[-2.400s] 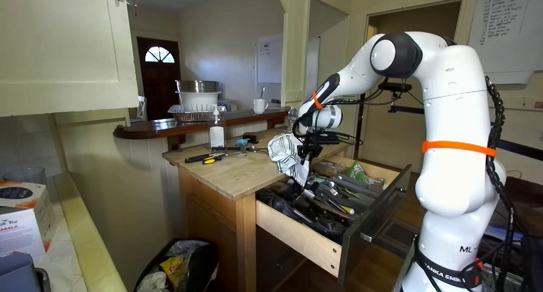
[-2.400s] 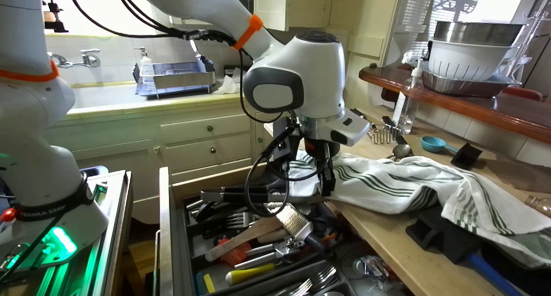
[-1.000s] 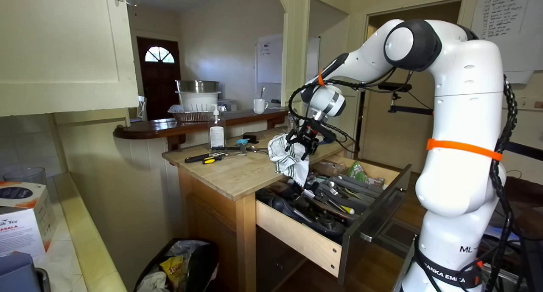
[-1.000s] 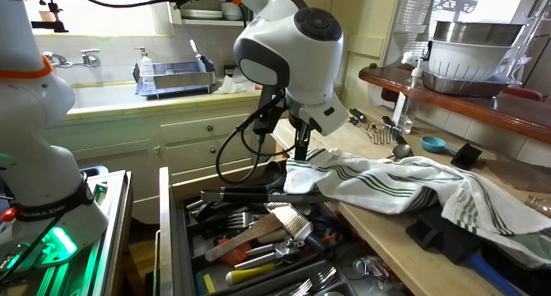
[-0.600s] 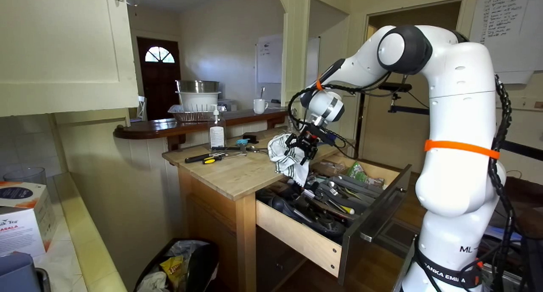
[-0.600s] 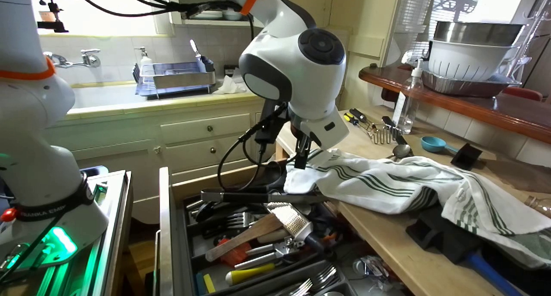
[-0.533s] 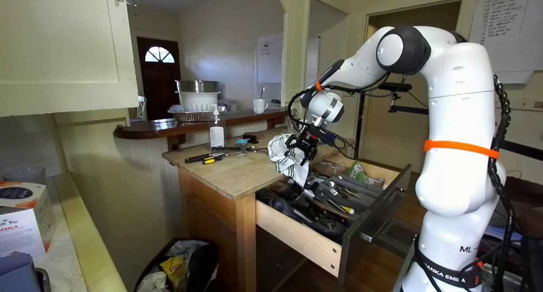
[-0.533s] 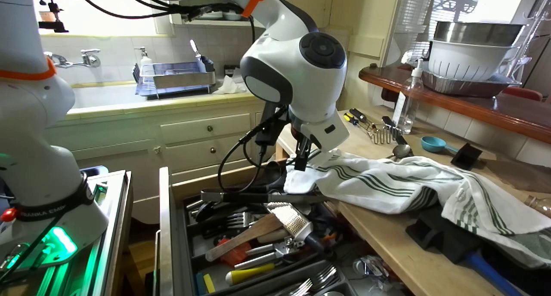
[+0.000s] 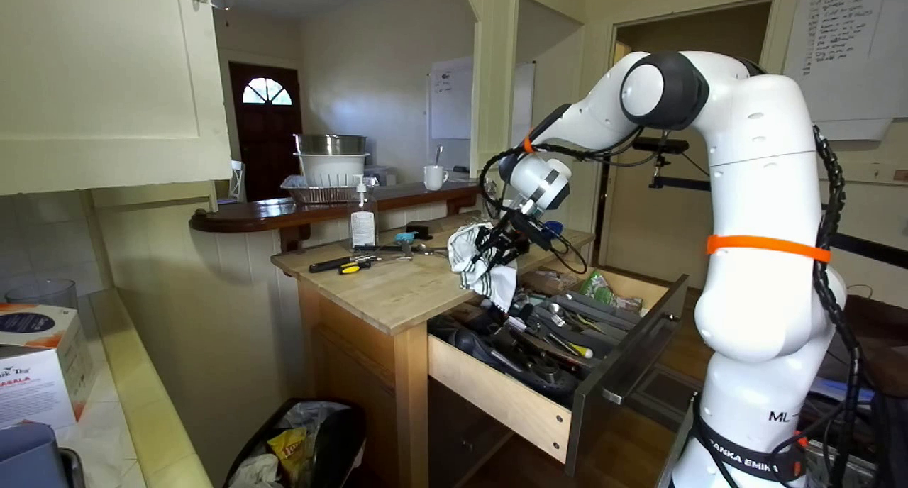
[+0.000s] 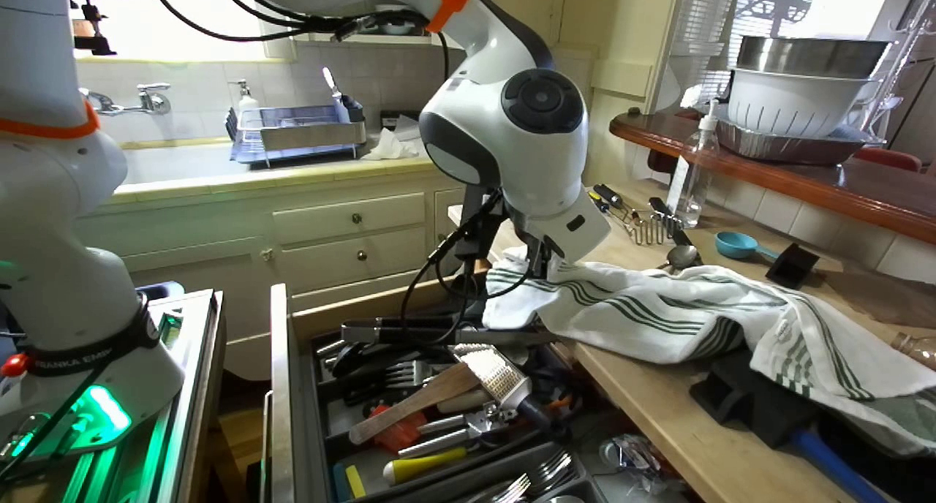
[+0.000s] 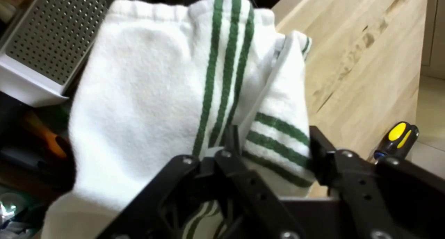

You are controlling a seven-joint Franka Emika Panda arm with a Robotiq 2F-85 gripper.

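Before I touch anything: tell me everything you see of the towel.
White towel, woven cloth by its look, with bands of dark green stripes and a hemmed end. It lies rumpled and folded on the wooden counter, that end drooping past the edge above the open drawer. Its other end overlaps a blue-handled black object. The pincer straddles a fold, apparently touching it; whether it grips, I can't tell.

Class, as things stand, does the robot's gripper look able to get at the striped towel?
Very likely yes: in the wrist view the gripper straddles a fold of the striped towel, jaws apart, and nothing visible blocks the way.
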